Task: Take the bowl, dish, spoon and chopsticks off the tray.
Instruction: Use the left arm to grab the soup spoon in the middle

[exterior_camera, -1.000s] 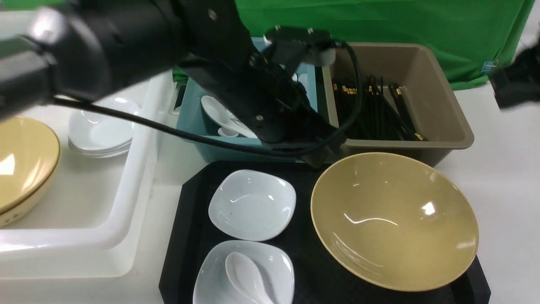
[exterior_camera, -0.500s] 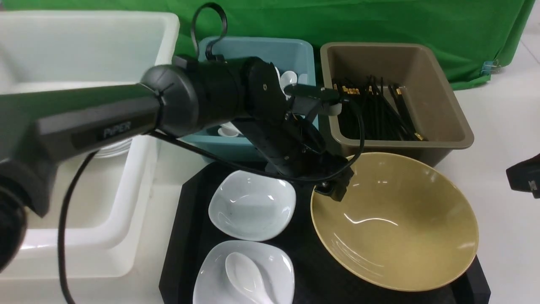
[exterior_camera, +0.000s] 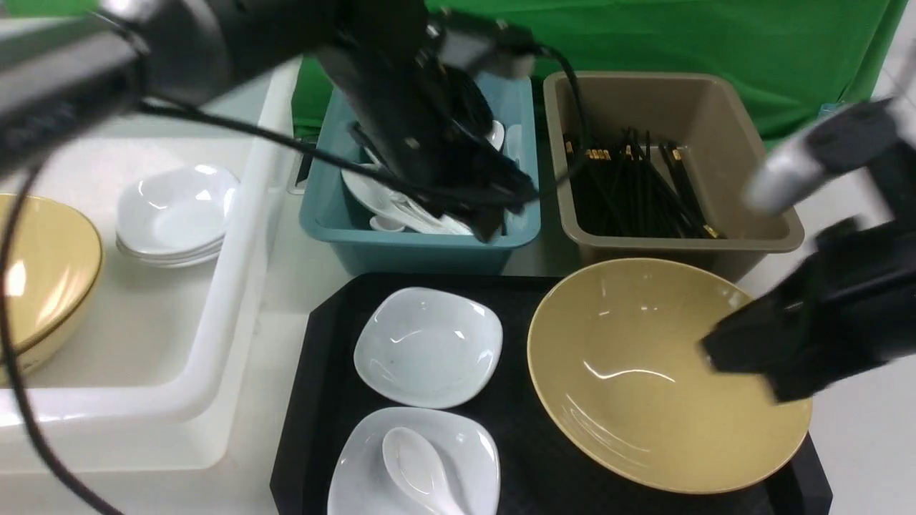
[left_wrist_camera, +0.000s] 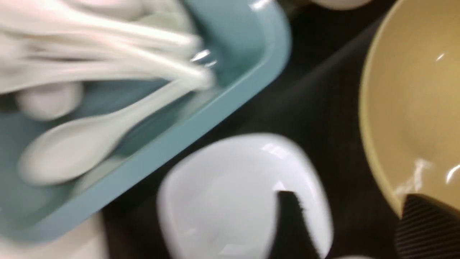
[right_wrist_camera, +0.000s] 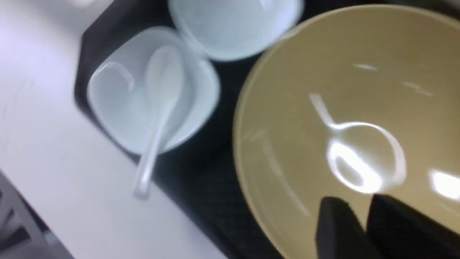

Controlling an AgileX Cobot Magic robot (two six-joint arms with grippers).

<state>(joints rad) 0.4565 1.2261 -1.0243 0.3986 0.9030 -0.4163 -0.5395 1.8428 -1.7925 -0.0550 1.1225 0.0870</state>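
The black tray (exterior_camera: 522, 443) holds the mustard-yellow bowl (exterior_camera: 644, 372), a white dish (exterior_camera: 427, 347) and a nearer white dish (exterior_camera: 358, 465) with the white spoon (exterior_camera: 415, 465) lying in it. Several black chopsticks (exterior_camera: 630, 186) lie in the brown bin (exterior_camera: 751, 179). My left gripper (exterior_camera: 494, 225) hangs above the teal bin's front wall, open and empty; in the left wrist view its fingers (left_wrist_camera: 291, 223) straddle the gap between dish and bowl. My right gripper (exterior_camera: 744, 365) hovers over the bowl's right side, its tips (right_wrist_camera: 354, 201) slightly apart with nothing between them.
The teal bin (exterior_camera: 415, 247) behind the tray holds several white spoons. A white tub (exterior_camera: 215, 322) on the left contains stacked white dishes (exterior_camera: 175, 211) and another yellow bowl (exterior_camera: 36, 272). A green cloth hangs at the back.
The left arm has swung back from the bowl's far rim to above the teal bin. The right arm has come in from the right edge over the bowl, and its jaws have parted.
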